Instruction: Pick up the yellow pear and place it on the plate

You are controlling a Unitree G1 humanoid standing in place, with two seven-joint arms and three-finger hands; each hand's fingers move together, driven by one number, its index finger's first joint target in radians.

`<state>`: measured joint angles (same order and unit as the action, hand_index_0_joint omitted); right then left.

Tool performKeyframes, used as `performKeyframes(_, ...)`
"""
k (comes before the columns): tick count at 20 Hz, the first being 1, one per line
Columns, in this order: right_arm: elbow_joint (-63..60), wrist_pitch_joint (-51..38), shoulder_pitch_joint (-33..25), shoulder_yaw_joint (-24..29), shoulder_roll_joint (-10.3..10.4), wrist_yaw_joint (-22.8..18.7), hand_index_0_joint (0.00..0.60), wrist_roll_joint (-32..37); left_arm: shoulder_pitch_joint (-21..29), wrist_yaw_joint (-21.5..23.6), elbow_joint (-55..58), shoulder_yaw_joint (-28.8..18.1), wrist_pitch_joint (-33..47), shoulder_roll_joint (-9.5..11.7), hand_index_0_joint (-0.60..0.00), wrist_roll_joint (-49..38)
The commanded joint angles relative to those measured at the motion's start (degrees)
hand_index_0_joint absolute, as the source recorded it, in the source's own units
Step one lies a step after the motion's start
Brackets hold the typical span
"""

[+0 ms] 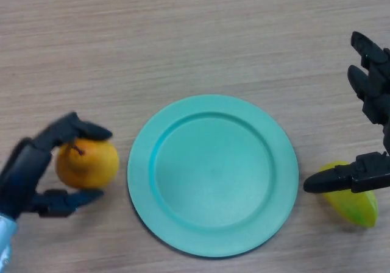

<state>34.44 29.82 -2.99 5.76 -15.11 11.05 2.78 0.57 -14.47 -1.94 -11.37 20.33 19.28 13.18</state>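
The yellow-orange pear [88, 163], with a short brown stem, is at the left of the head view, just left of the teal plate [141, 177]. My left hand [25, 172] is curled round it, with fingers over its top and the thumb under its near side. I cannot tell whether the pear rests on the table or is lifted. The plate is bare and lies at the middle of the wooden table. My right hand [373, 93] is at the right edge, open, its fingers spread and holding nothing.
A yellow-green fruit [359, 211] lies on the table right of the plate. My right thumb reaches over its top. The plate's rim is a short gap from the pear.
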Motion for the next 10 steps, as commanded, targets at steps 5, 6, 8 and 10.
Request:
performKeyframes(5,4.26,-5.97,-1.24,3.92,-1.31,-0.92,0.000,2.60,0.20,-5.18,15.22,4.51,-3.31,-2.20,-0.600,-3.60)
performKeyframes(6,4.18,-6.16,-0.98,3.89,-1.22,-0.85,0.000,2.44,-0.09,-5.67,15.98,5.66,-5.30,-2.80,-0.600,-4.30)
performKeyframes(8,4.60,-5.43,-0.86,4.25,-1.24,-0.66,0.000,2.48,0.95,-3.88,14.75,9.24,-6.56,-4.34,-0.600,-4.32)
performKeyframes(10,4.60,-5.52,-0.93,4.34,-1.20,-0.89,0.000,2.70,2.35,-2.08,12.90,12.77,-9.20,-6.12,-0.600,-6.68)
